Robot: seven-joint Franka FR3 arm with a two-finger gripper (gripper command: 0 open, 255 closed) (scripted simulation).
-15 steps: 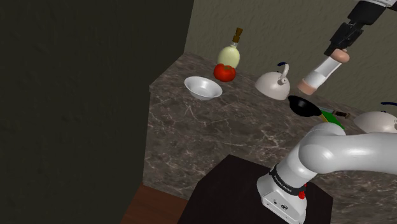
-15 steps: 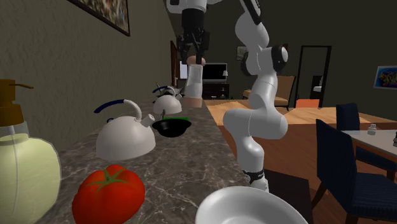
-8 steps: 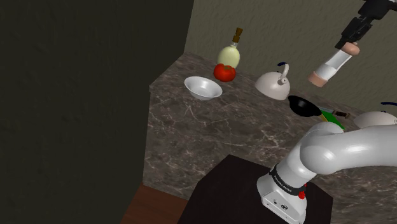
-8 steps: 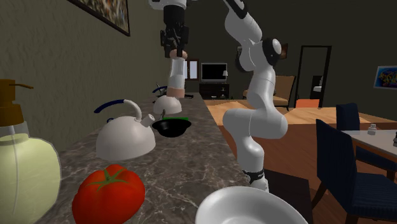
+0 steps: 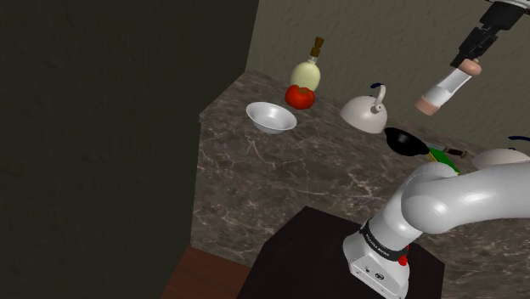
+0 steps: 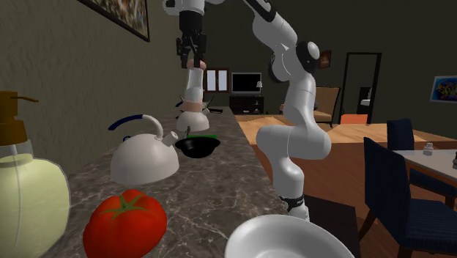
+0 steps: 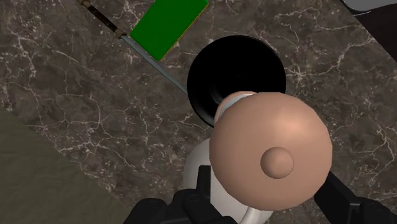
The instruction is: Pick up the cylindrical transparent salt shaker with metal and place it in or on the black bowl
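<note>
I find the gripper [image 5: 470, 61] clamped on the pink-capped top of the shaker [image 5: 443, 87], which hangs tilted in the air, well clear of the counter [image 5: 280, 183]. Looking along the fingers [image 7: 347, 203] in the wrist view, the shaker's far end overlaps the rim of the black bowl [image 7: 219, 70] below it. The bowl sits on the counter between a white kettle [image 5: 365, 112] and a flat green item [image 7: 168, 25].

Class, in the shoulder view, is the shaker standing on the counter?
No, the shaker hangs clasped in the gripper, high above the counter.
</note>
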